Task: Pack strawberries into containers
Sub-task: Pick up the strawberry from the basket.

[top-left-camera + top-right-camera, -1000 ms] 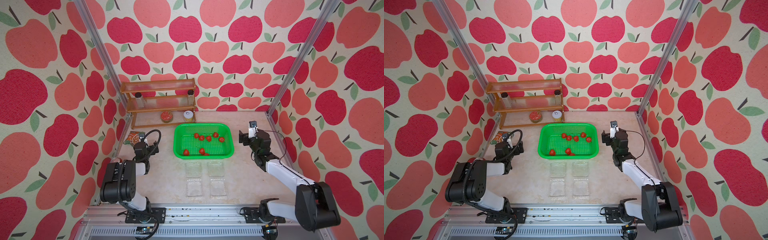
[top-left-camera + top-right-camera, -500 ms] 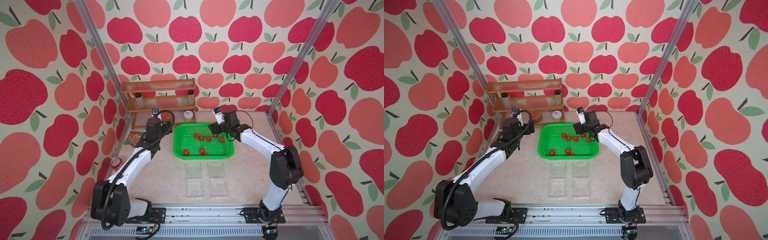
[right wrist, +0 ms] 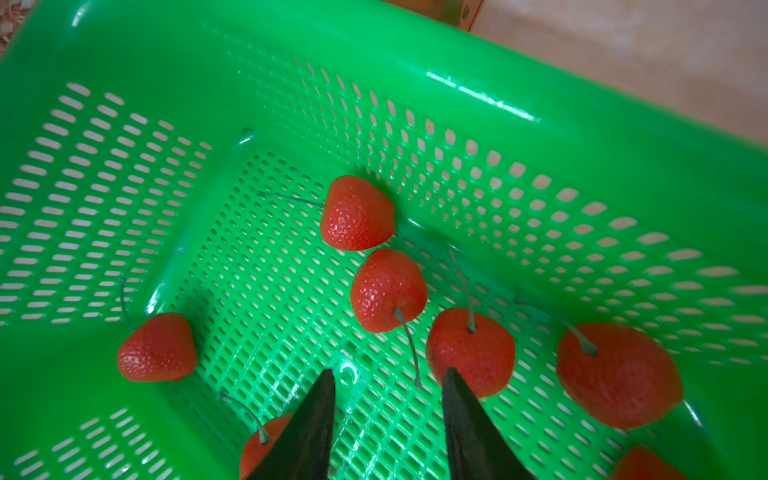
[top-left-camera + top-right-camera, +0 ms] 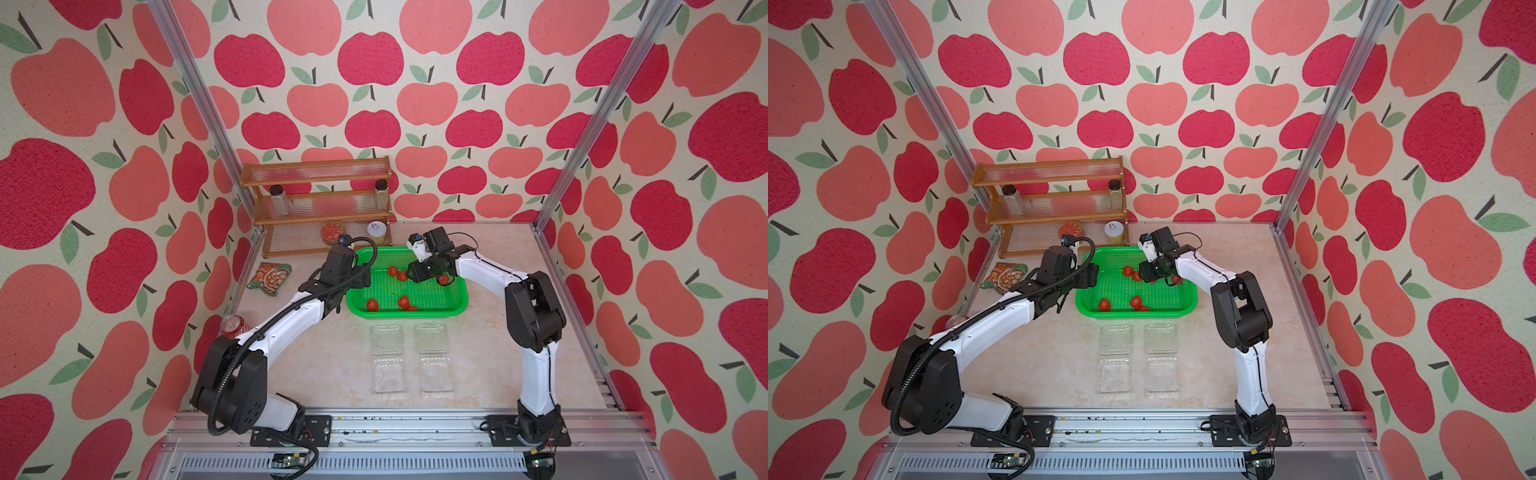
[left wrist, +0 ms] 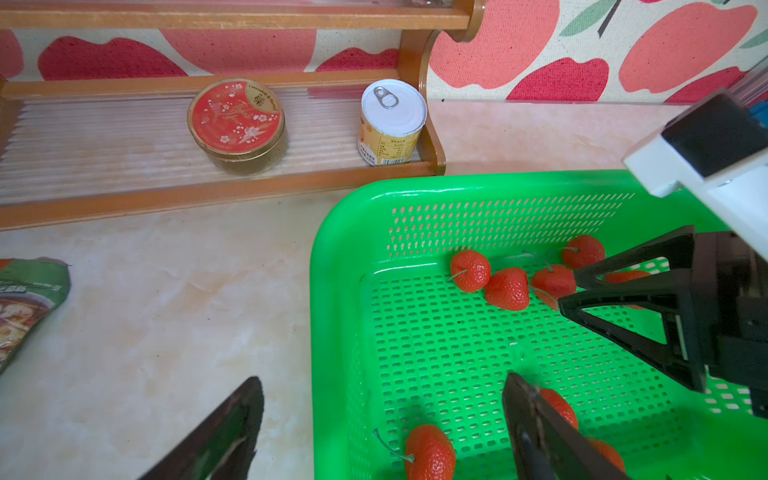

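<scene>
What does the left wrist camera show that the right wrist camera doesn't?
Left wrist only: a red tin and a can on the wooden rack, the left gripper open astride the green basket's wall, and the right gripper from outside. Right wrist only: a stem lying between the right gripper's fingers, close up. Both: the basket and strawberries inside it.

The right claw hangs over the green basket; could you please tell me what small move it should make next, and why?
Probably nudge the right claw sideways toward the strawberry beside it. Its jaws stand apart with only a stem between, and one fingertip overlaps that berry instead of straddling it, so closing here would likely miss.
</scene>
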{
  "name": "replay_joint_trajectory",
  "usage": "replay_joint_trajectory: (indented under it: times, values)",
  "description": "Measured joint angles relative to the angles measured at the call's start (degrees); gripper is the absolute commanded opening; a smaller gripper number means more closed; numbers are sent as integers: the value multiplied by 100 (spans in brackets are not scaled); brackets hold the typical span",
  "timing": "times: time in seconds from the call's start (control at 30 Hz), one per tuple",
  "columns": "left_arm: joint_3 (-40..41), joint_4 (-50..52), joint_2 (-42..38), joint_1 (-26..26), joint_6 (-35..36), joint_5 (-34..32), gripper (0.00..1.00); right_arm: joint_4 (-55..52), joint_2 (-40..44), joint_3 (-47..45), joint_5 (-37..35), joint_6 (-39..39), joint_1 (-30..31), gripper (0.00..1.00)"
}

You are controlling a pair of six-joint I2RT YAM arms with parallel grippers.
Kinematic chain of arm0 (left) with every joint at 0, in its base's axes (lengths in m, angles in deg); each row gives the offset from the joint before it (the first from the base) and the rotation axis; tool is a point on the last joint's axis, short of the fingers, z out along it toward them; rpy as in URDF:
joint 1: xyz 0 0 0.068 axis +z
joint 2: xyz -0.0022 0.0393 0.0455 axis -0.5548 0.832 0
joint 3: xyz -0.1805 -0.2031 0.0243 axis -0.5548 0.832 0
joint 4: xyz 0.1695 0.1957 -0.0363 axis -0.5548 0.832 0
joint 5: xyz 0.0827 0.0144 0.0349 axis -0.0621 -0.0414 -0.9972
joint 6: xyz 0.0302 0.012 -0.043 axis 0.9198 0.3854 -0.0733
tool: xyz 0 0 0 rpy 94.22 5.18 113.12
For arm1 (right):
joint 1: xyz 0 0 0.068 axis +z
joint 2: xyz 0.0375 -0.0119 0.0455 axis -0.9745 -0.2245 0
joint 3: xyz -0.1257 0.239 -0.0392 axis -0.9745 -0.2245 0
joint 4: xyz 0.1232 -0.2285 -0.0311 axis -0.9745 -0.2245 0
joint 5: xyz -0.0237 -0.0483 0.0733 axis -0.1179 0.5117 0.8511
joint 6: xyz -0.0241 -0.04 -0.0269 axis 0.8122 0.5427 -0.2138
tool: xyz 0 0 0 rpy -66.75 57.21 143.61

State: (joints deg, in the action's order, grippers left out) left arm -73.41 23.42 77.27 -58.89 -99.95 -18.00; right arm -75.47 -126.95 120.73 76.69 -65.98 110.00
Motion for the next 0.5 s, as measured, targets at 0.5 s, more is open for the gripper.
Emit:
replay_joint_trajectory:
  times: [0.5]
  values:
    - [-44,190,162,-22,-186,-11,88,-367,-323,264,55,7,42,38]
